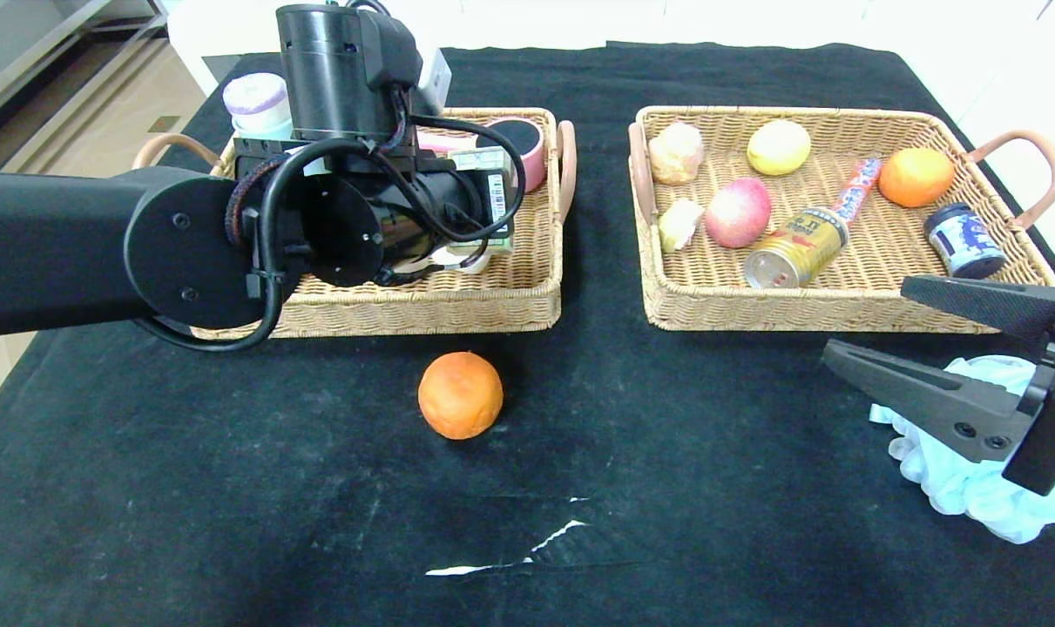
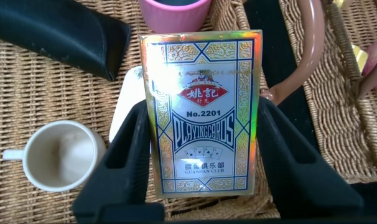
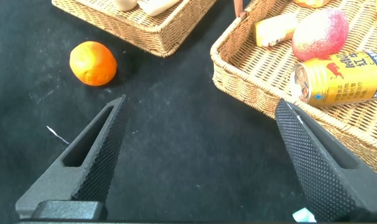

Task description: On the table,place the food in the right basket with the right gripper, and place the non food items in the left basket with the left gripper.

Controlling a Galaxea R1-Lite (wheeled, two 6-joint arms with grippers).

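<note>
My left gripper (image 2: 204, 109) hangs over the left basket (image 1: 457, 305), shut on a flat cream-green card box (image 2: 201, 62) that fills the space between its two black fingers. In the head view the arm's wrist hides that grip. A round orange (image 1: 460, 394) (image 3: 93, 62) lies on the black table (image 1: 231, 488) in front of the left basket. My right gripper (image 1: 867, 320) (image 3: 201, 104) is open and empty at the front right, above the pale-blue bath pouf (image 1: 954, 479). The right basket (image 1: 841, 309) holds a peach (image 1: 737, 212), a gold can (image 1: 795, 247) and another orange (image 1: 916, 176).
The left basket also holds a white cup (image 2: 56, 154), a pink cup (image 2: 173, 12) and a black object (image 2: 58, 31). A lemon (image 1: 779, 146), bread pieces, a candy stick (image 1: 858, 187) and a blue jar (image 1: 963, 239) share the right basket. A white tear (image 1: 501, 557) marks the cloth.
</note>
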